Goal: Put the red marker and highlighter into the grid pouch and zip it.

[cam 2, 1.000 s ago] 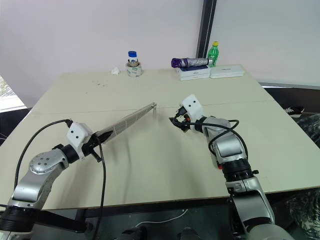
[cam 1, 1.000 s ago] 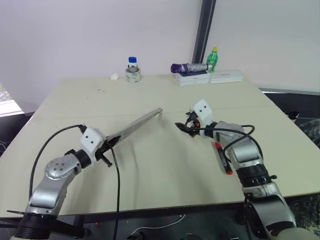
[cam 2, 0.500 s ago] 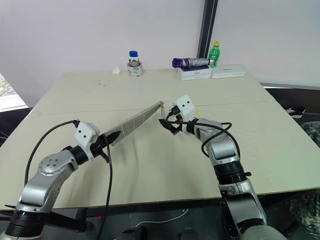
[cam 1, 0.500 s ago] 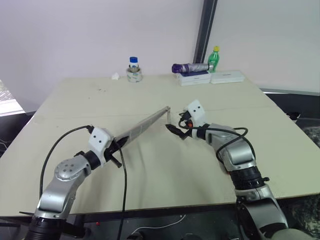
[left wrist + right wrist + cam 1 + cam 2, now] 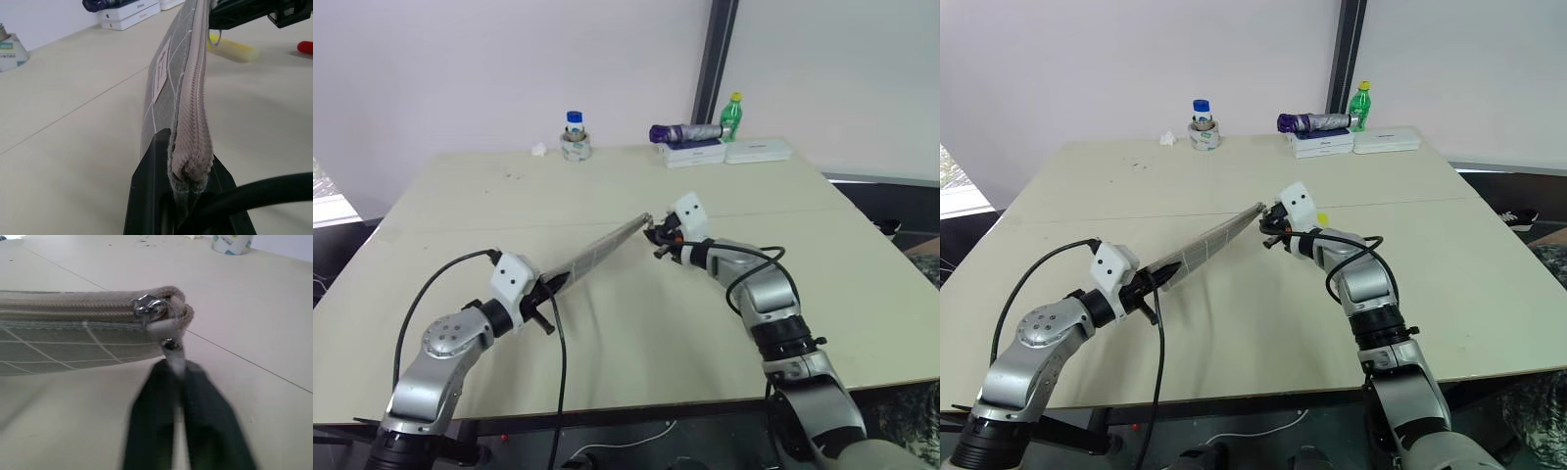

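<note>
Your left gripper (image 5: 551, 287) clamps the grid pouch's (image 5: 597, 253) near end above the tabletop (image 5: 607, 186), right gripper (image 5: 177, 366) pinched on the zipper pull (image 5: 169, 343) at its far end; a skewed tug could slip that thin tab free.

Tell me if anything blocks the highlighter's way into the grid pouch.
Yes: the grid pouch has its zipper looking closed along its visible length, so there is no opening. The right claw is shut on the pull tab at one end. The highlighter lies on the table, outside the pouch.
</note>
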